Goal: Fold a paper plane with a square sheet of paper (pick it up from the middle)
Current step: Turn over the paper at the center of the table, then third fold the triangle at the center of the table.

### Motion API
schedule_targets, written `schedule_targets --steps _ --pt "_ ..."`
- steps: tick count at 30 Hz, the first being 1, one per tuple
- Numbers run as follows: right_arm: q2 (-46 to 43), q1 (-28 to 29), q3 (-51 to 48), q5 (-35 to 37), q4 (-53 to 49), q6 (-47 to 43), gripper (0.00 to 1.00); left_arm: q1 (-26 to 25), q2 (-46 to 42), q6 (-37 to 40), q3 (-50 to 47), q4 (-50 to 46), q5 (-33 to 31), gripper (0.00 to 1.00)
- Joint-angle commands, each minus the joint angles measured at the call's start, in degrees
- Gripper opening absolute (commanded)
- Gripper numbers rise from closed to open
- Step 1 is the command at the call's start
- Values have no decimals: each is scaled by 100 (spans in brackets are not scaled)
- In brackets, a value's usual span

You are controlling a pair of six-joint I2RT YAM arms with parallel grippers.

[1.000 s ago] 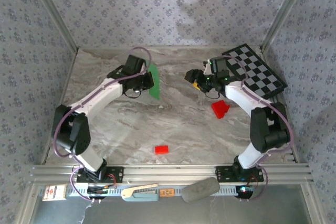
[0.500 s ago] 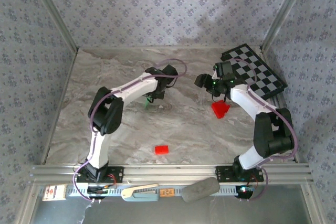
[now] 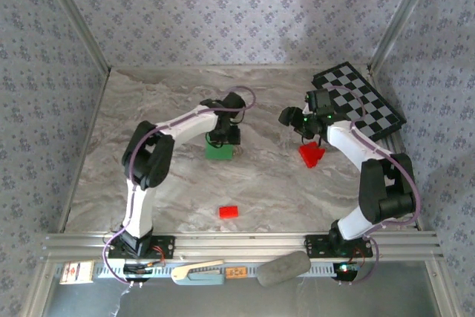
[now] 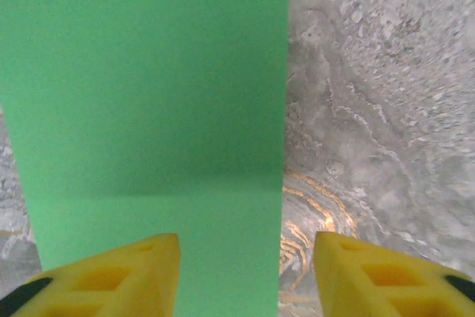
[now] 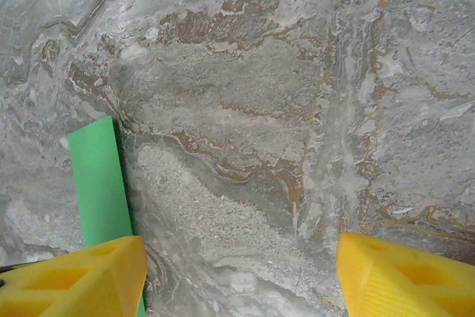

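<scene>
The green sheet of paper (image 3: 219,151) lies on the marble table just in front of my left gripper (image 3: 223,136). In the left wrist view the paper (image 4: 148,109) covers the left half, with a faint crease across it near the fingers. My left gripper (image 4: 246,276) is open above it. Its left fingertip (image 4: 126,272) is over the paper and its right one over bare marble. My right gripper (image 3: 286,116) hovers open to the right, with nothing between its fingers (image 5: 74,280). A strip of the green paper (image 5: 98,183) shows at that view's left.
A red wedge-shaped piece (image 3: 312,155) lies below my right gripper. A small red block (image 3: 228,211) sits near the table's front. The checkerboard (image 3: 364,102) leans at the back right corner. Patterned walls enclose the table on three sides.
My left arm swung from the back left to the centre with the green paper, lowered it, and opened its jaws. The paper now rests on the table. My right gripper shifted slightly right.
</scene>
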Motion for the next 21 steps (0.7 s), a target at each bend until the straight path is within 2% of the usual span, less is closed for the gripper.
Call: schedule_targets --steps 1,8,13,17,21 --pt "239 272 307 -27 -262 -183 69 259 -985 -228 -264 705 671 57" --pt "1233 1420 1389 -151 -588 -517 62 934 -1982 -443 -1228 1048 634 68" --pt "2249 2122 2225 -525 -627 -426 56 1451 -2382 -674 -1941 1200 697 72" --pt "2905 2421 2807 -654 -816 -403 54 1762 -2578 -855 -2429 1397 856 75" --pt "3367 2486 3185 -736 -988 -402 53 1951 -2649 -946 -2773 1543 967 77"
